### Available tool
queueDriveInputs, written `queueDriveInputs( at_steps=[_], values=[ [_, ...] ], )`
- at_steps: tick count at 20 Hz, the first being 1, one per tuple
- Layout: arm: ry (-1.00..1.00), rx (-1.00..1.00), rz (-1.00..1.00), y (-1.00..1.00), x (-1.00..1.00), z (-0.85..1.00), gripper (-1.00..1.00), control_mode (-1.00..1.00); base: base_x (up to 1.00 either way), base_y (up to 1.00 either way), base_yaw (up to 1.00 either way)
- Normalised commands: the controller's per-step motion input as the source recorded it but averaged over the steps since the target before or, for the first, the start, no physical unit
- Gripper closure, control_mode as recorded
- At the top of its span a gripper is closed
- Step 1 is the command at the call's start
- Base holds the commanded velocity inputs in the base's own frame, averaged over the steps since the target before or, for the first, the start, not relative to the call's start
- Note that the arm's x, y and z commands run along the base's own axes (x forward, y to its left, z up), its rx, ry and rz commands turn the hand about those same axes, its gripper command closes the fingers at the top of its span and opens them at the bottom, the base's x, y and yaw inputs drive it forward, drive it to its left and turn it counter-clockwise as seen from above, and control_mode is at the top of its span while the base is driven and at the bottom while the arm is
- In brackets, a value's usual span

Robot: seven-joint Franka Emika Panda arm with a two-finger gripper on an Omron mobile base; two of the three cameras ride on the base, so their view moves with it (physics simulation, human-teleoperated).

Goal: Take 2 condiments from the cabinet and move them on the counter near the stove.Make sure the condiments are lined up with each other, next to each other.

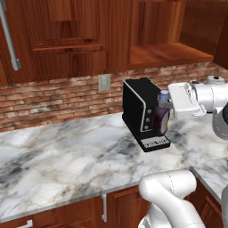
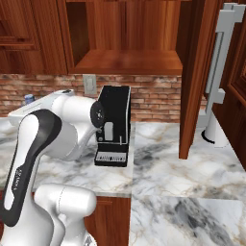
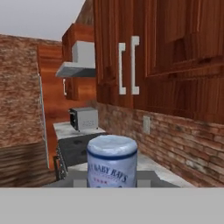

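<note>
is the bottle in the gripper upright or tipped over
Upright. In the left base view the bottle hangs in the gripper with its bluish cap on top, beside the coffee machine.

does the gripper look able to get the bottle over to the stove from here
Probably yes. The gripper is shut on a condiment bottle, held beside the coffee machine. In the hand view the counter runs on toward the stove with nothing standing in between, though the stove looks some way off.

White glossy arm (image 2: 57,129) w/ rounded segments, black band along one link, dark round joint cap nr coffee machine (image 2: 114,126).
</note>
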Motion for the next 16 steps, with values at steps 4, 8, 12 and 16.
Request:
queueDriveInputs(
  at_steps=[4, 8, 12, 16],
  values=[
    [0.05, 0.00, 0.00, -0.03, -0.04, -0.01, 1.00, -1.00, 0.00, 0.00, 0.00],
    [0.00, 0.00, 0.00, 0.00, 0.00, 0.00, 1.00, 1.00, -0.93, -0.03, 0.00],
    [0.00, 0.00, 0.00, 0.00, 0.00, 0.00, 1.00, 1.00, -0.94, 0.45, 0.00],
    [0.00, 0.00, 0.00, 0.00, 0.00, 0.00, 1.00, 1.00, -0.20, 0.96, 0.01]
  ],
)
